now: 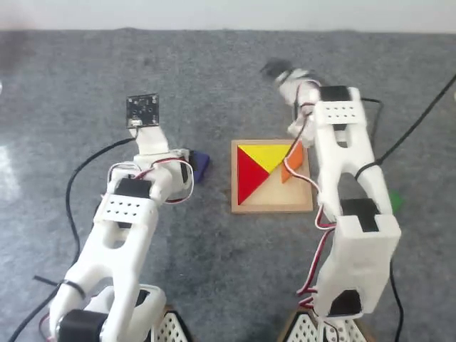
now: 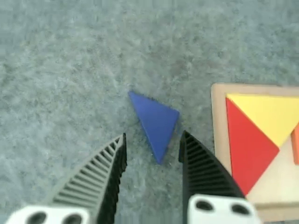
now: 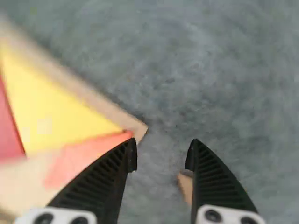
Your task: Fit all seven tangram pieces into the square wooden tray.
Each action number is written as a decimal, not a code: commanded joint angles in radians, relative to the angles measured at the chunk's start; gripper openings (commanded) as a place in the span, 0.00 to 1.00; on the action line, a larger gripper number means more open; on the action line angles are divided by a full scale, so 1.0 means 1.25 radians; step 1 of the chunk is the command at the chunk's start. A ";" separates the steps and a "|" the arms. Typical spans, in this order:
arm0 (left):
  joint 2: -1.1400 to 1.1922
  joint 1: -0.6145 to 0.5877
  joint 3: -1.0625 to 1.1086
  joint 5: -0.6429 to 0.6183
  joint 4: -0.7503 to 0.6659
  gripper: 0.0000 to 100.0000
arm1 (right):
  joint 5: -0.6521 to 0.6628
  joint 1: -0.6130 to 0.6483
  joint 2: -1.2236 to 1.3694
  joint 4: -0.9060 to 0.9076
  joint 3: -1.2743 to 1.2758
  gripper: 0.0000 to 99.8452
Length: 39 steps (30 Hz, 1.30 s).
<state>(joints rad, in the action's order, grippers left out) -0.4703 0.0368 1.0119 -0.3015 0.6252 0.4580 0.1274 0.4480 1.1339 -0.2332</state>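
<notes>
A blue triangle [image 2: 156, 122] lies flat on the grey carpet, left of the square wooden tray [image 2: 218, 130]. My left gripper [image 2: 153, 139] stands open just above it, with the triangle's near tip between the fingertips. In the high view the blue triangle [image 1: 201, 164] peeks out beside the left arm's wrist. The tray [image 1: 271, 206] holds a yellow triangle [image 1: 263, 155], a red triangle [image 1: 248, 179] and an orange piece [image 1: 292, 167]. My right gripper [image 3: 163, 144] is open over the carpet just outside the tray's far right corner [image 3: 138, 128], holding nothing.
A small green piece [image 1: 395, 201] lies on the carpet to the right of the right arm. A small tan shape [image 3: 184, 183] shows blurred by the right gripper's finger. Cables trail from both arms. Open carpet lies beyond and in front of the tray.
</notes>
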 commanded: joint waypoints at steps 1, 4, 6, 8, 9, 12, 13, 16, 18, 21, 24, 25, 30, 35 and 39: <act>-0.028 0.009 0.004 0.001 -0.036 0.18 | -0.226 0.006 0.025 -0.030 -0.026 0.19; -0.029 0.009 0.006 0.001 -0.036 0.18 | -0.236 0.018 0.069 -0.031 -0.027 0.19; -0.031 0.009 0.008 0.001 -0.036 0.18 | -0.239 0.024 0.087 -0.026 -0.026 0.19; -0.034 0.009 0.008 0.001 -0.034 0.18 | -0.242 0.026 0.091 -0.024 -0.022 0.19; -0.034 0.009 0.008 0.002 -0.034 0.18 | -0.242 0.024 0.090 -0.024 -0.017 0.19; -0.034 0.010 0.006 0.002 -0.034 0.18 | -0.242 0.023 0.088 -0.025 -0.007 0.19; -0.034 0.010 0.006 0.002 -0.034 0.18 | -0.242 0.023 0.088 -0.025 -0.007 0.19; -0.034 0.021 0.006 0.004 -0.034 0.18 | -0.244 0.009 0.069 -0.024 -0.011 0.19; -0.029 0.028 0.007 0.004 -0.036 0.18 | -0.248 -0.010 0.018 -0.026 -0.009 0.19; -0.029 0.029 0.007 0.004 -0.036 0.18 | -0.253 -0.062 -0.104 -0.004 0.011 0.19; -0.029 0.025 0.006 0.004 -0.036 0.18 | -0.212 -0.147 -0.241 -0.001 0.103 0.19; -0.029 0.025 0.006 0.004 -0.036 0.18 | -0.193 -0.181 -0.283 -0.007 0.149 0.19; -0.029 0.029 0.003 0.004 -0.036 0.18 | 0.099 -0.320 -0.396 -0.028 0.389 0.19; -0.029 0.029 0.003 0.004 -0.036 0.18 | 0.285 -0.406 -0.414 -0.026 0.520 0.19; -0.029 0.028 0.006 0.004 -0.036 0.18 | 0.236 -0.409 -0.417 -0.028 0.556 0.19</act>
<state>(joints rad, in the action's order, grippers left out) -0.4764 0.0660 1.0288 -0.3015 0.6022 0.7879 -0.3682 -0.0107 1.1109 0.4557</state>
